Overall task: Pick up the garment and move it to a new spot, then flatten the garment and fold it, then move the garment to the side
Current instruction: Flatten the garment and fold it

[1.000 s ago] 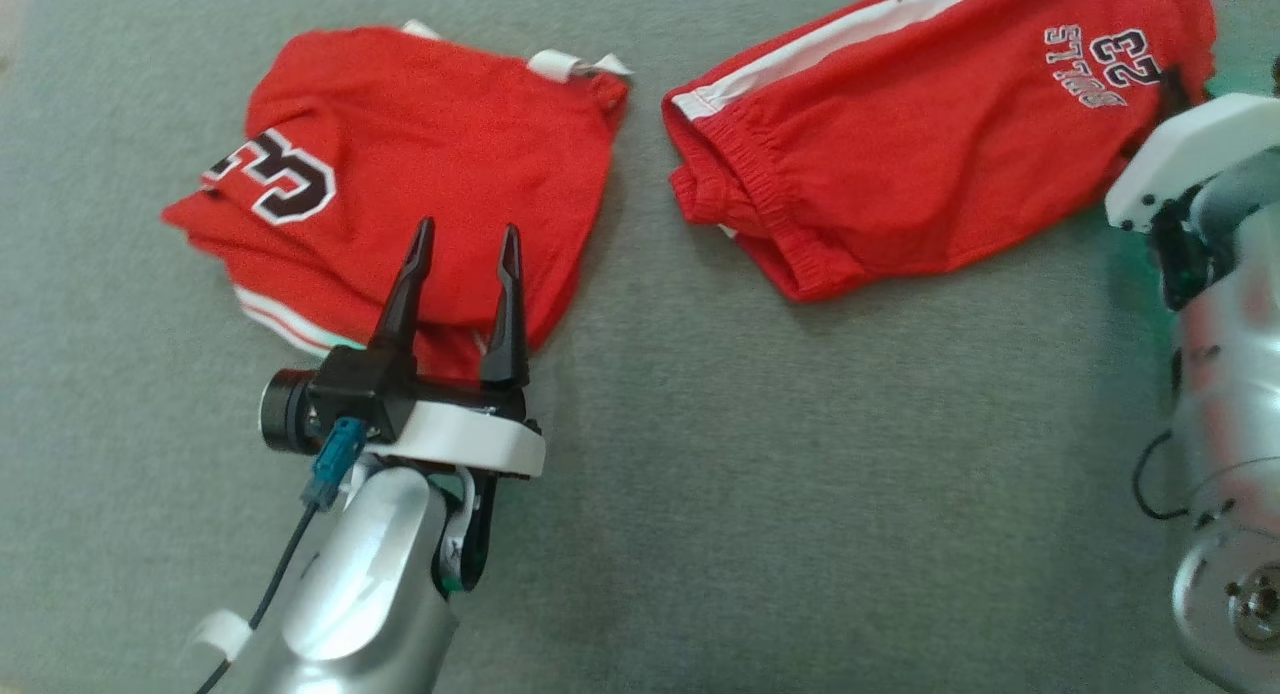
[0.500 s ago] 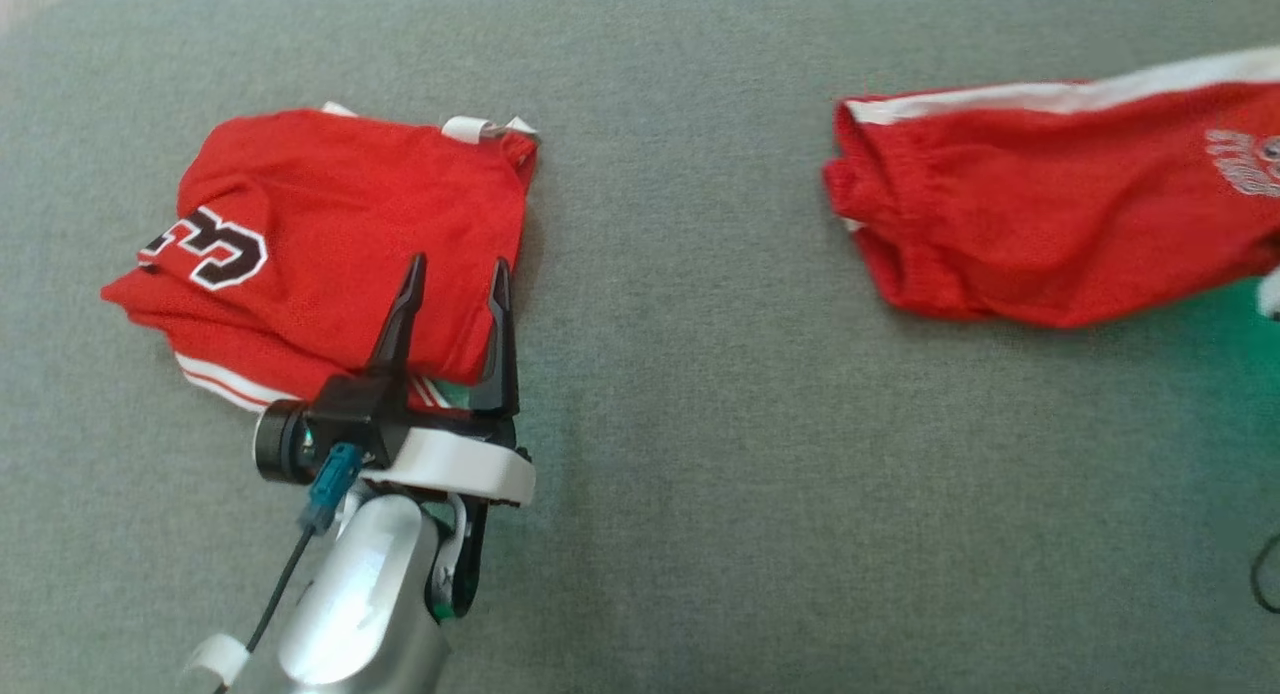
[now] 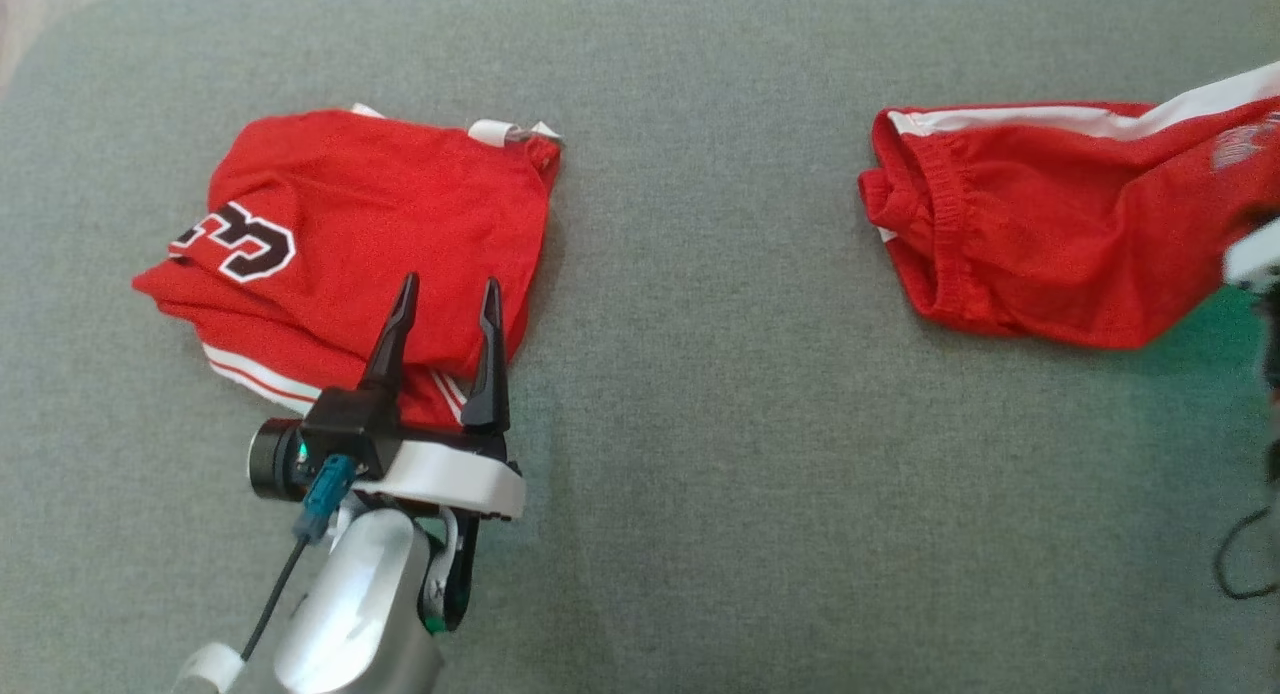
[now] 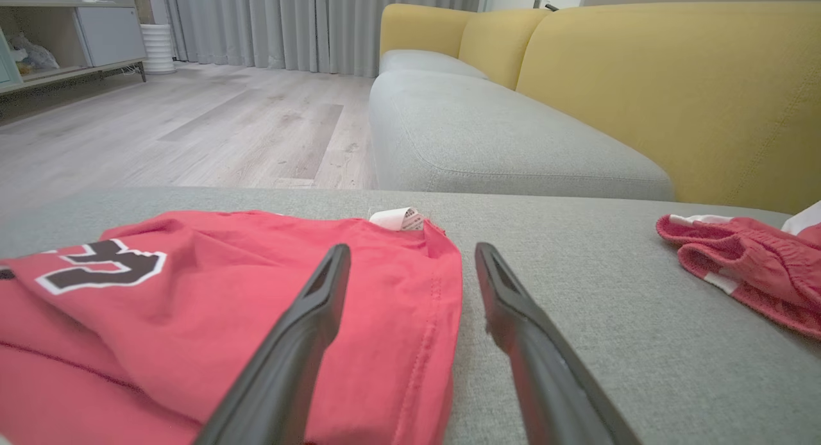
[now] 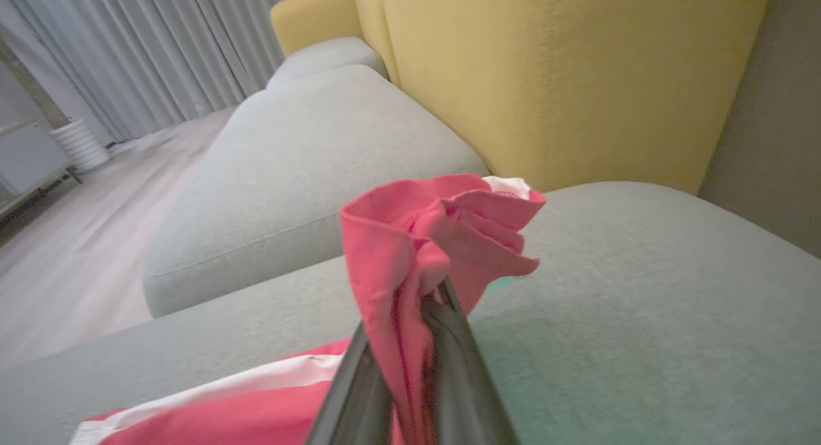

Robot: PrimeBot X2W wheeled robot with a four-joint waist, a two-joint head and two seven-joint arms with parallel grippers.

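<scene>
Your right gripper (image 5: 431, 301) is clamped on a bunched fold of the red fabric shorts with the white side stripe (image 5: 410, 240). Its two dark fingers are pressed together with cloth squeezed between them, and a crumpled tuft stands above the tips. In the head view you find those shorts (image 3: 1030, 244) at the far right of the grey fabric cushion (image 3: 700, 424), with the gathered waistband toward the left and the white stripe along the far edge. Their right end runs off the picture's edge beside a pale piece of the right arm.

Your left gripper (image 3: 449, 280) stands open, its fingers spread with nothing between them. It sits low over the near right corner of the folded red jersey with black-and-white lettering (image 3: 380, 204). From the left wrist view, one finger is above the jersey (image 4: 192, 304) and the other is above bare cushion just beside the hem. You cannot tell whether either finger touches. A small white tag (image 3: 495, 131) sticks out at the jersey's far right corner.

The two garments lie well apart, with bare cushion between them. Beyond the cushion are a yellow upholstered sofa back (image 4: 673, 79), a pale wood floor (image 4: 192, 124) and grey curtains (image 4: 308, 22)
</scene>
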